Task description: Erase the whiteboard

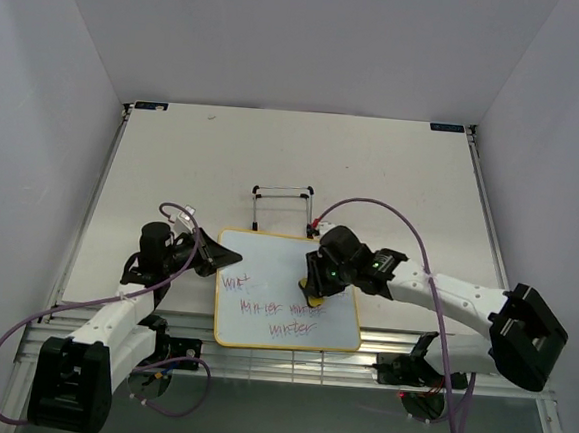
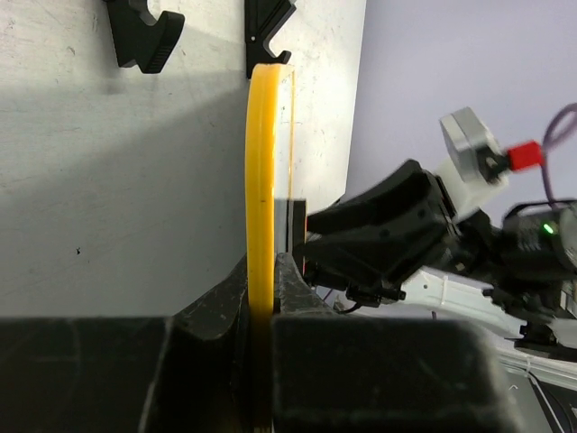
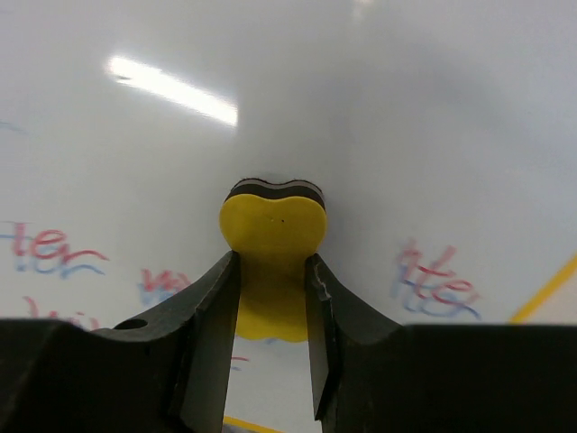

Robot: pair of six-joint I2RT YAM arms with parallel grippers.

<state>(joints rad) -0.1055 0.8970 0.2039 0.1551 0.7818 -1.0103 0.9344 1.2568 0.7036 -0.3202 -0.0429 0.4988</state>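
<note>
The whiteboard (image 1: 275,271), white with a thin yellow frame, is held up at a tilt over the table in front of the arms. Purple-red scribbled words cover its lower half. My left gripper (image 1: 212,258) is shut on the board's left yellow edge (image 2: 261,180), which runs up between the jaws in the left wrist view. My right gripper (image 1: 314,282) is shut on a small yellow eraser (image 3: 273,262) with a dark underside. It presses that eraser down on the board (image 3: 379,135), just above the writing (image 3: 433,275).
A silver wire stand (image 1: 281,204) stands on the table behind the board. The grey table (image 1: 373,173) is walled in by white panels on three sides. Two black hooks (image 2: 144,36) of the stand show at the top of the left wrist view.
</note>
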